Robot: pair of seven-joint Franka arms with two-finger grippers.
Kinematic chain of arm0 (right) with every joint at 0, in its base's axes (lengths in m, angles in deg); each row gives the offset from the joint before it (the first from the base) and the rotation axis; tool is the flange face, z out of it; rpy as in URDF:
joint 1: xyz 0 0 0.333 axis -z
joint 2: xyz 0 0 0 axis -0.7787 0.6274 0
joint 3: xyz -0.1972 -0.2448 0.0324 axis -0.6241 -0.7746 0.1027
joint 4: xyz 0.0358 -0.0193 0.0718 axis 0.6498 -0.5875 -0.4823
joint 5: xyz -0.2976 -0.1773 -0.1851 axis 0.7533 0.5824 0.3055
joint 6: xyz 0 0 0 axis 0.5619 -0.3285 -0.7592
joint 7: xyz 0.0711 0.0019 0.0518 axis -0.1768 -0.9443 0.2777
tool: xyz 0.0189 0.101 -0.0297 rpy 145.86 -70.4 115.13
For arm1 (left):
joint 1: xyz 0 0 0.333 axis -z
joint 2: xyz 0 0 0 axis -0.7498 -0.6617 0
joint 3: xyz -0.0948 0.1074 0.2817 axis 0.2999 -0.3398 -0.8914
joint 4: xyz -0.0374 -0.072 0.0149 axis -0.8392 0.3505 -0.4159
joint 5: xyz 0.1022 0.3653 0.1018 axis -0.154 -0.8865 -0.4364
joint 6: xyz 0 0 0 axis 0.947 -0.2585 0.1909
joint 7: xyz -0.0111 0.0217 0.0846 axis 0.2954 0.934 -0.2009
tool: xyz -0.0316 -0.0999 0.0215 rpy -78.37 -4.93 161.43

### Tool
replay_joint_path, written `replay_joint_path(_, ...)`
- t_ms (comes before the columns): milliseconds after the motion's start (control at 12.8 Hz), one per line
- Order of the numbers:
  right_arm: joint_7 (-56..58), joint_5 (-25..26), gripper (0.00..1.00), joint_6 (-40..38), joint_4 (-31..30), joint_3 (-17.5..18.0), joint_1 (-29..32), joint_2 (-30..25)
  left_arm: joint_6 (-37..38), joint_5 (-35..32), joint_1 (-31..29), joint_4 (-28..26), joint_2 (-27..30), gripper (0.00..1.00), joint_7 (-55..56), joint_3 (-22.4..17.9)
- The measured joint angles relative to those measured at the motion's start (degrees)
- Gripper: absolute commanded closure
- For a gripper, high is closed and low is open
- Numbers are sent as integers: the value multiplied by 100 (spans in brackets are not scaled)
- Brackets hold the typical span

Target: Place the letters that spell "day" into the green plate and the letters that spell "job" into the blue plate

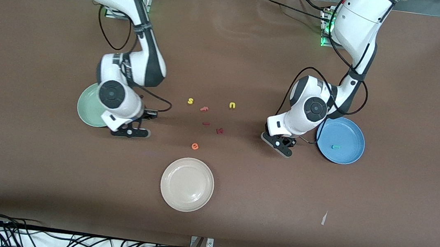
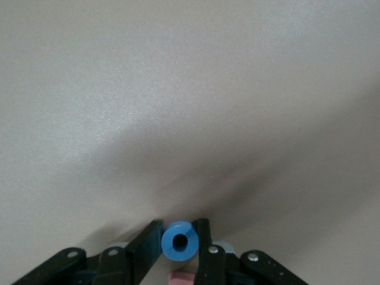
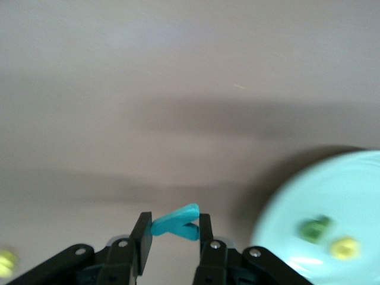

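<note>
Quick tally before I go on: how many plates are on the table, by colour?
Green plate: 1
Blue plate: 1
Cream plate: 1
Total: 3

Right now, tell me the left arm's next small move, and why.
Probably carry the blue ring sideways over the blue plate beside it. The left jaws are pinched on the ring, well short of the plate's rim, and the plate holds only the teal letter, so the ring belongs there next.
</note>
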Motion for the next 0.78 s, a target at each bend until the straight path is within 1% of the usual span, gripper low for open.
replay_joint_path(156, 664, 67, 3, -65, -635, -484, 8, -418, 6, 0, -1, 8, 7, 85, 0, 0)
replay_joint_path(235, 935, 77, 0, -73, -1003, -745, 16, -629, 64, 0, -11, 28, 47, 85, 10, -15)
replay_joint_path(313, 1136, 83, 0, -73, -1315, -990, 23, -808, 257, 0, -72, 54, 154, 85, 19, -53)
replay_joint_path(391, 1287, 84, 0, -97, -1520, -1152, 38, -963, 533, 0, -216, 77, 330, 85, 20, -100)
replay_joint_path(469, 1332, 86, 0, -180, -1552, -1200, 46, -1078, 813, -24, -422, 82, 548, 80, 5, -126)
replay_joint_path(547, 1332, 88, 0, -325, -1429, -1181, 20, -1156, 1042, -97, -639, 51, 780, 78, -9, -138)
replay_joint_path(625, 1303, 88, 0, -586, -1174, -1138, -45, -1180, 1194, -214, -826, -51, 1009, 78, -9, -143)
replay_joint_path(782, 1062, 93, 0, -1067, -617, -1078, -222, -1105, 1294, -353, -1105, -464, 1416, 78, -52, -154)
